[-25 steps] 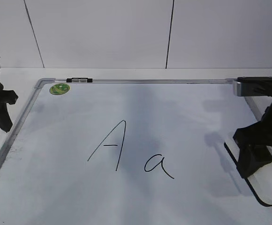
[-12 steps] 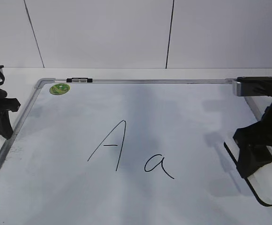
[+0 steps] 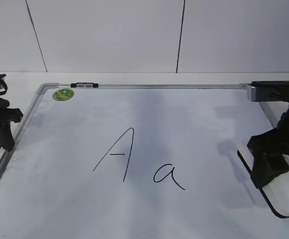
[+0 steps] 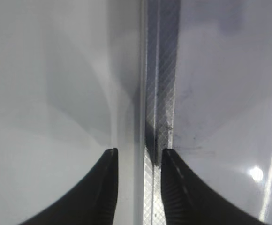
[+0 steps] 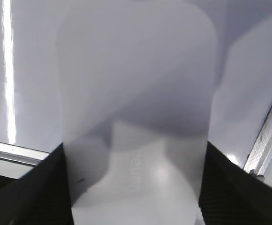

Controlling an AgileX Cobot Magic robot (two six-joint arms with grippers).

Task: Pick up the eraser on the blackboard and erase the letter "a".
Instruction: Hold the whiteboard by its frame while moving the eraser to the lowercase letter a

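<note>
The blackboard (image 3: 194, 119) is a white board with a silver frame, lying flat. The letter "a" (image 3: 168, 177) is drawn in thin black marker at its lower middle. The eraser (image 3: 285, 198) is a white block with a dark underside and is held above the board's right edge. My right gripper (image 3: 270, 167) stands over it. In the right wrist view the eraser (image 5: 136, 93) fills the space between the jaws (image 5: 133, 145), and both black fingers press its sides. My left gripper (image 3: 0, 130) is open at the board's left edge; its jaws (image 4: 139, 152) straddle the frame (image 4: 160, 93).
A taller capital "A" (image 3: 117, 153) is drawn left of the "a". A round green sticker (image 3: 63, 93) sits in the board's far left corner, beside a small black clip (image 3: 84, 85) on the frame. A white tiled wall rises behind the table.
My left gripper has shifted a little to the right, onto the board's left frame. My right gripper and the eraser have stayed in place.
</note>
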